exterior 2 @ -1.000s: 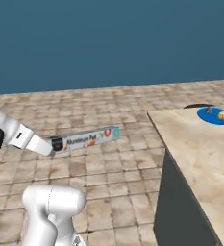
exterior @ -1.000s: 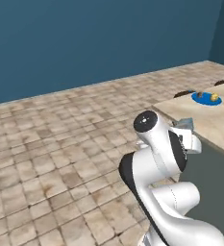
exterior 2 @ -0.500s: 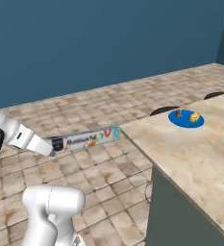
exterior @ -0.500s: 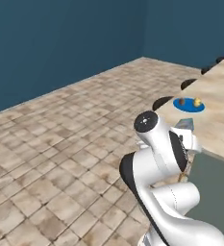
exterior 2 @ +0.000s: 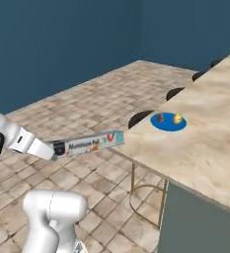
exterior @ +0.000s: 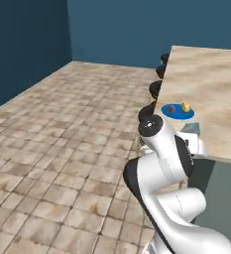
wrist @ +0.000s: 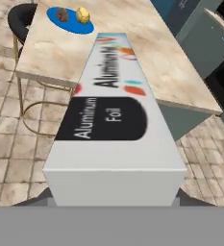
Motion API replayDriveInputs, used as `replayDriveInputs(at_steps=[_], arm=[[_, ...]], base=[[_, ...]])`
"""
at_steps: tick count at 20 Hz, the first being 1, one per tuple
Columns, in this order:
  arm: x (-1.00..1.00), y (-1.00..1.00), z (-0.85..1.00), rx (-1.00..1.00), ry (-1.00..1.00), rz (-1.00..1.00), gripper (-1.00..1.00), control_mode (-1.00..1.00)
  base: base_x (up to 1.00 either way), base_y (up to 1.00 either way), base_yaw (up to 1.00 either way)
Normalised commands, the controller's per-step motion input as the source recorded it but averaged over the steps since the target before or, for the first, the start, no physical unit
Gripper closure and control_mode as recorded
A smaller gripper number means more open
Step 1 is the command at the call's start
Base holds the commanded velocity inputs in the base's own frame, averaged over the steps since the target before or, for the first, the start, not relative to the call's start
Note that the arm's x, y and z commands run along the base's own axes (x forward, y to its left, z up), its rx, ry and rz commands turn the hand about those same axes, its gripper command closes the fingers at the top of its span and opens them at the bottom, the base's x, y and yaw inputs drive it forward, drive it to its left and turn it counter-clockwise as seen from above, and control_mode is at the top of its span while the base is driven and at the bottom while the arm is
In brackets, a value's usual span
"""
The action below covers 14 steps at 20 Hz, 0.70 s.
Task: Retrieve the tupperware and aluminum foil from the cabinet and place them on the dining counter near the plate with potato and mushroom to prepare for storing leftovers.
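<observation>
Fingers clamped on aluminum foil; label reads "Aluminum Foil"; plate ahead on dining counter.

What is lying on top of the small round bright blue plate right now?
On the blue plate lie a yellowish-tan potato and a small brownish mushroom, side by side. The plate's surface around them is bare.

The base turns and both base views swing round, so the tabletop now fills the right side and the plate sits closer. The stools along its edge come into sight, and the aluminum foil carton's far end now reaches the tabletop's near corner.
</observation>
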Motion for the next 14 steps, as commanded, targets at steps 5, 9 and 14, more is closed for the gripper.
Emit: replayDriveInputs(at_steps=[5, 9, 14], arm=[[0.0, 0.0, 0.0, 0.0, 0.0, 0.0, 1.0, 1.0], [0.0, 0.0, 0.0, 0.0, 0.0, 0.0, 1.0, 1.0], [0.0, 0.0, 0.0, 0.0, 0.0, 0.0, 1.0, 1.0]], base=[[0.51, 0.85, -0.73], [0.46, 0.81, -0.75], [0.48, 0.83, -0.74]])
